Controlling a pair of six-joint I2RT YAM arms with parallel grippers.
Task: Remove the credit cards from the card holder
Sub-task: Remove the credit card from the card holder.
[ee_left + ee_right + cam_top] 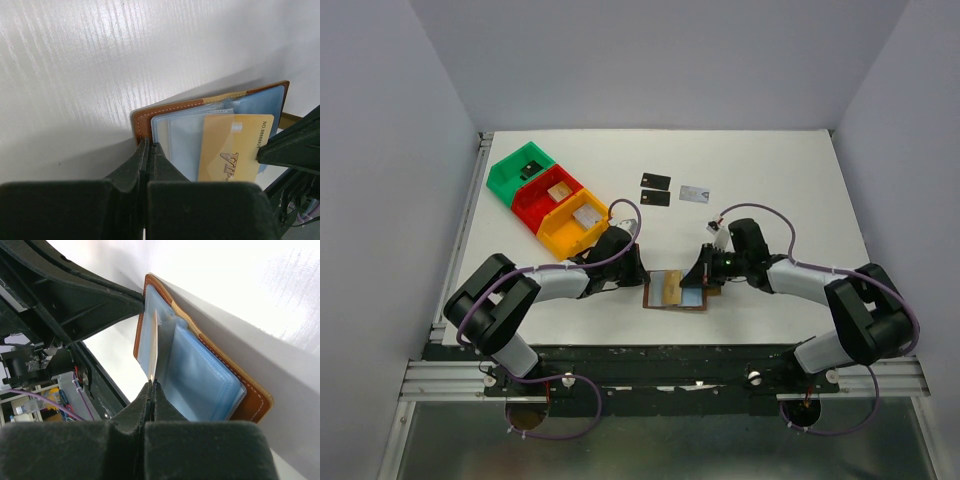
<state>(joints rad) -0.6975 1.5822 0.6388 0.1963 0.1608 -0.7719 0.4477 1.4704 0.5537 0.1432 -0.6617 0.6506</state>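
The card holder (665,291) lies open on the table between both arms, brown outside with grey-blue pockets (202,372). My left gripper (149,145) is shut on its brown left edge (141,120). A tan-gold credit card (232,150) marked VIP sticks partway out of a pocket. My right gripper (152,384) is shut on that card's near edge, and the card (155,342) shows edge-on there. Two black credit cards (656,181) (655,198) and a pale silver-blue one (694,194) lie on the table farther back.
Green (525,170), red (552,196) and yellow (578,224) bins stand in a diagonal row at the back left, with a black, a gold and a silver card inside. The left arm's finger (100,295) looms close above the wallet in the right wrist view. The table's front rail (660,375) runs just in front of the wallet.
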